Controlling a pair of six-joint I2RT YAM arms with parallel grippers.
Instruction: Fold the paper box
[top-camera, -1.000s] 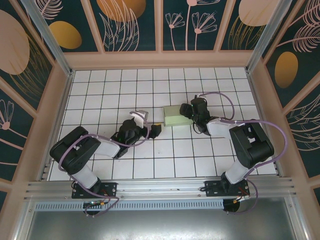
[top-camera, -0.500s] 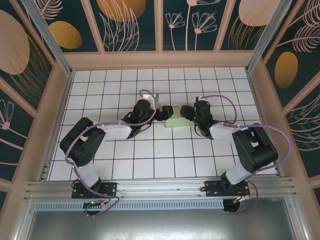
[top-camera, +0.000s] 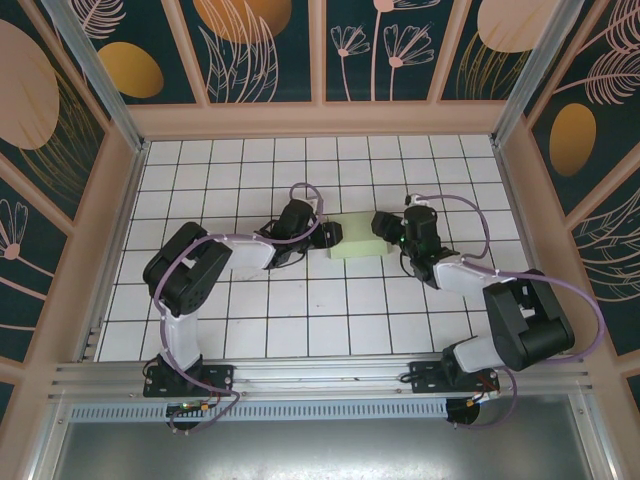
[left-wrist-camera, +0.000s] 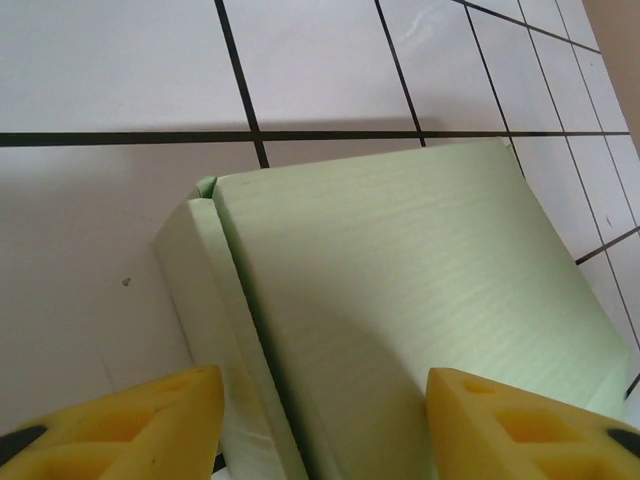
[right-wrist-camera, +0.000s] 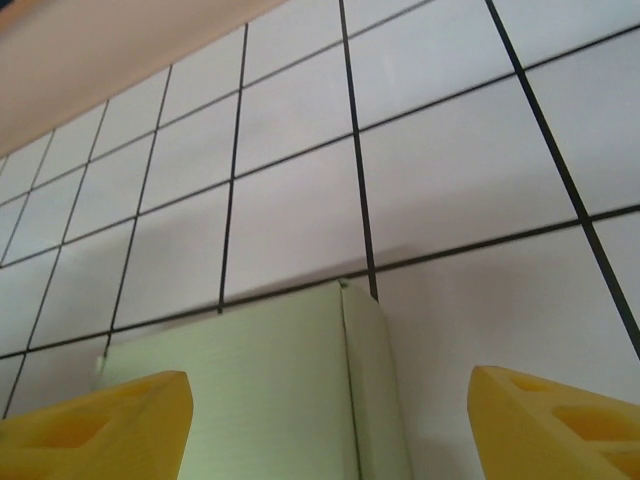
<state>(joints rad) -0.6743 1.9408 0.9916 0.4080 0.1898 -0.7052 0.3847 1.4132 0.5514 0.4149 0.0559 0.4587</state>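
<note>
The paper box (top-camera: 357, 240) is a pale mint-green, closed flat block lying on the white tiles mid-table. My left gripper (top-camera: 328, 236) is at the box's left end. In the left wrist view the box (left-wrist-camera: 400, 280) fills the space between the yellow fingers (left-wrist-camera: 150, 425); one finger is beside the folded side wall and the other over the lid, with the jaws apart. My right gripper (top-camera: 384, 226) is at the box's right end. In the right wrist view the box (right-wrist-camera: 250, 380) has a corner between the wide-apart jaws of the right gripper (right-wrist-camera: 330, 425), which is not clamping it.
The tiled floor (top-camera: 250, 180) is ringed by a peach frame and patterned walls (top-camera: 320, 120). An aluminium rail (top-camera: 320, 378) runs along the near edge by the arm bases. Both forearms lie low over the tiles on either side of the box.
My left arm swung up and to the right from mid-floor to the box's left end, and its jaws narrowed. My right gripper shifted slightly to the right. The box has hardly moved.
</note>
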